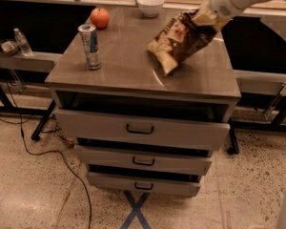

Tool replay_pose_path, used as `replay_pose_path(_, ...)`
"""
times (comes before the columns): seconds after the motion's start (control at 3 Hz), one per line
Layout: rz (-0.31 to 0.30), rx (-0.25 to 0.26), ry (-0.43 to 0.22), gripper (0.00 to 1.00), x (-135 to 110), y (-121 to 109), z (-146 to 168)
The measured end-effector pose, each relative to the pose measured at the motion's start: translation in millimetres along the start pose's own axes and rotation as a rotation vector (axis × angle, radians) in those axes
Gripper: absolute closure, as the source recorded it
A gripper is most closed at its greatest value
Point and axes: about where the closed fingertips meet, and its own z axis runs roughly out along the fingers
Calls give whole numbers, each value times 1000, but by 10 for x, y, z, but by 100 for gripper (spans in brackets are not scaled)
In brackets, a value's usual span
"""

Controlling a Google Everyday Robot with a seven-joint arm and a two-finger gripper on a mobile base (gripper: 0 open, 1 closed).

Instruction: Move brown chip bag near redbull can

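**Brown chip bag held up by one end, on the right of the cabinet top**
The gripper (206, 17), at the upper right, grips the top end of the brown chip bag (177, 41). The bag hangs tilted, its lower corner at or just above the cabinet top (124, 66). Lifted like this, it can probably be carried left without dragging, toward the redbull can (90, 46) standing upright well apart near the left edge.

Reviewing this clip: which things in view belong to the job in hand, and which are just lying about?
In the job: brown chip bag, held up tilted over the cabinet top, right side; redbull can, upright at left; tool, shut on the bag's top end.
Lying about: orange-red fruit and white bowl at the back; water bottle off to the left.
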Motion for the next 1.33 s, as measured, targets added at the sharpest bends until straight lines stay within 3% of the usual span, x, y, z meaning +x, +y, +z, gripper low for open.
replay_pose_path(0.67, 63, -82, -52, 100, -673, 291, 241)
replay_pose_path(1.33, 109, -152, -86, 96, -1095, 559, 380)
